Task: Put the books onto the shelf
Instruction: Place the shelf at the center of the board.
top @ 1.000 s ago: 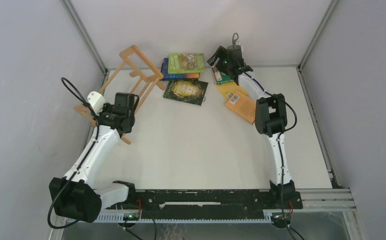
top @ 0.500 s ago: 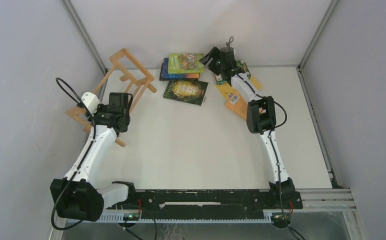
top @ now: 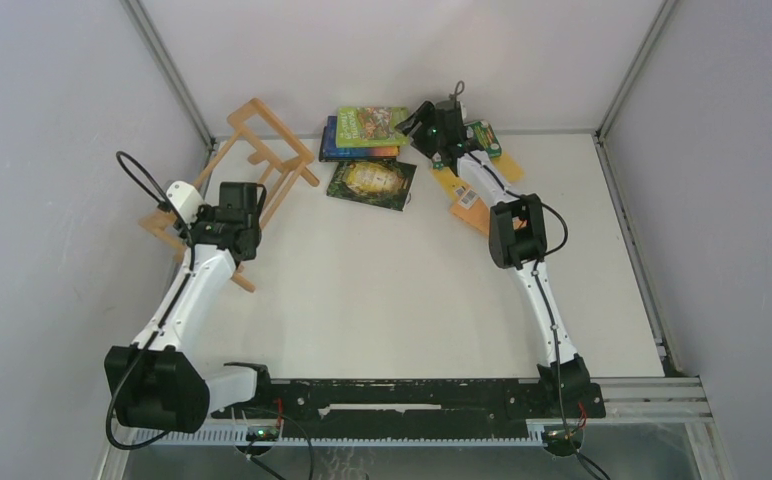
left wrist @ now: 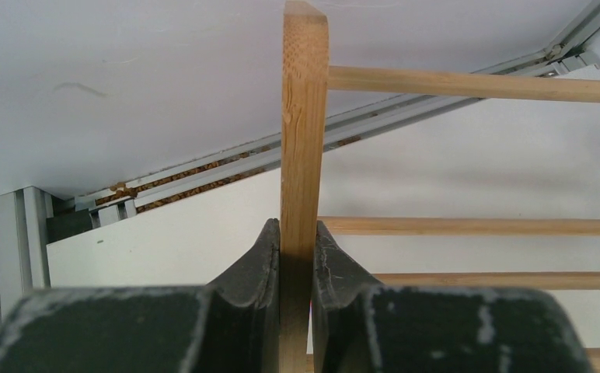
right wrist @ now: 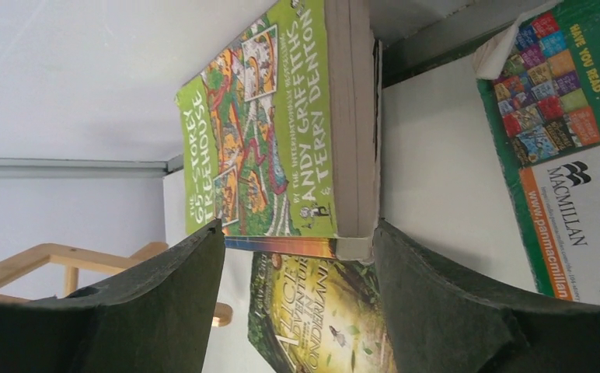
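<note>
Since the earlier frame your right arm has swung left, away from the books at the back right, and the right gripper now stands at the stack near the back wall. Its jaws are wide apart, one finger on each side of the near end of the lime-green book. I cannot tell if they touch it. This book lies on top of a blue book. Just in front of the stack, a black book with a gold emblem lies flat on the tabletop. A green book lies to the right of the gripper, and an orange book is partly under the right arm.

The shelf has shifted a little with your left arm. It is tilted at the far-left corner of the tabletop. The left gripper has its jaws clamped on one upright wooden slat of the shelf.
</note>
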